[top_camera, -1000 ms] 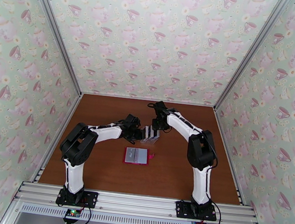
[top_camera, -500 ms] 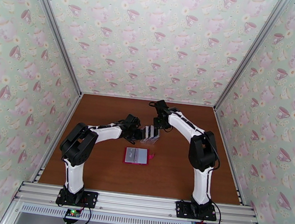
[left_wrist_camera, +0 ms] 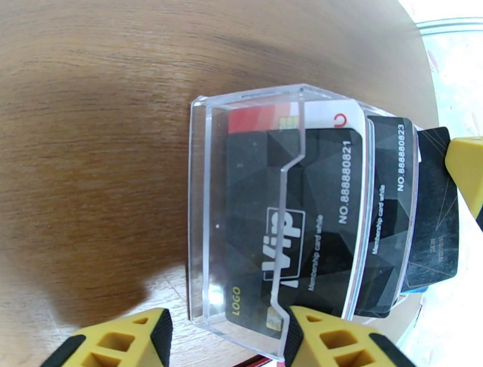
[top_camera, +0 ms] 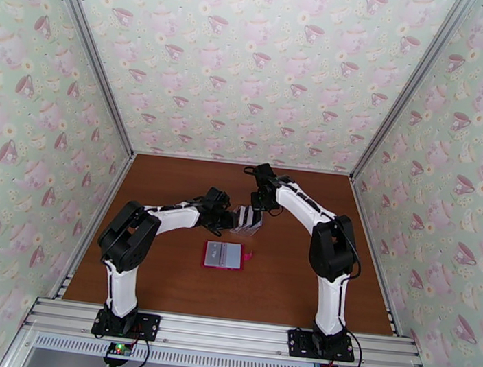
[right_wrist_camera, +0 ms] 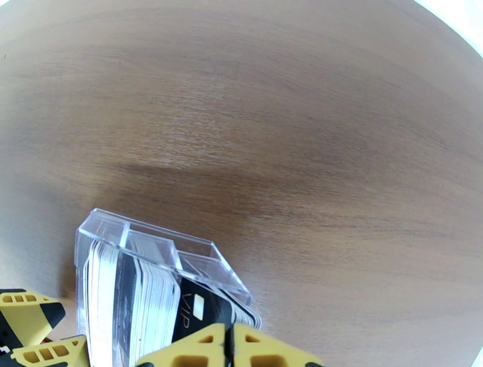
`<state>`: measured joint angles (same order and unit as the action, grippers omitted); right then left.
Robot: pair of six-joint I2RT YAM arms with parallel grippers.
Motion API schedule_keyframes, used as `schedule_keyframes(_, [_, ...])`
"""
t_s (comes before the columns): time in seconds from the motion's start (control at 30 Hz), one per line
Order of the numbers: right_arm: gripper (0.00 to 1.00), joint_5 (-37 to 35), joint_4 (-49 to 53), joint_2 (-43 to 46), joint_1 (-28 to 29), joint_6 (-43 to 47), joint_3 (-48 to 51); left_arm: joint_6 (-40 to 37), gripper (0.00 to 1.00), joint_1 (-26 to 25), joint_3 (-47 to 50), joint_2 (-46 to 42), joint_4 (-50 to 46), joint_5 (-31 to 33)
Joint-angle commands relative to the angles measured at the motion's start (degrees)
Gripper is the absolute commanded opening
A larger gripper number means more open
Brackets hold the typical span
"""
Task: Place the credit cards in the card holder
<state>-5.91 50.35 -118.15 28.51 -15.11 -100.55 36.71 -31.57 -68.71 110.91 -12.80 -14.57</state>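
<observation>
Teacup wallpaper closes in a brown tabletop [top_camera: 163,269]. At its middle, a clear slotted stand [top_camera: 246,221] holds the credit cards [left_wrist_camera: 314,199] upright, mostly black ones. My left pincer [left_wrist_camera: 228,344] is spread, with the stand's near corner between its yellow fingers [left_wrist_camera: 124,341]; I cannot tell whether they touch it. My right pincer [right_wrist_camera: 228,347] is pressed together on the top edge of a black card [right_wrist_camera: 208,308] that tilts out of the stand. The red card holder [top_camera: 223,255] lies open nearer my bases, apart from the stand.
</observation>
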Motion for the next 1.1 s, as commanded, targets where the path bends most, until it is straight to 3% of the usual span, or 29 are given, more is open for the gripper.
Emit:
schedule_keyframes(0.0, [0.00,-0.22,1.83,1.90,-0.23,0.00,0.03,0.29,0.54,0.36,1.32,1.29,-3.00,0.24])
schedule_keyframes(0.43, [0.00,9.78,-3.21,5.78,1.10,-2.52,6.36,0.53,0.54,0.29,1.51,1.28,-2.67,-1.17])
schedule_keyframes(0.73, [0.01,12.05,-4.63,3.66,1.16,-4.20,8.67,0.56,0.54,0.11,1.47,1.15,-2.63,-1.25])
schedule_keyframes(1.07, [0.17,11.47,-5.08,6.03,2.08,-6.26,11.53,0.72,0.54,0.02,1.26,1.40,-2.41,-1.47])
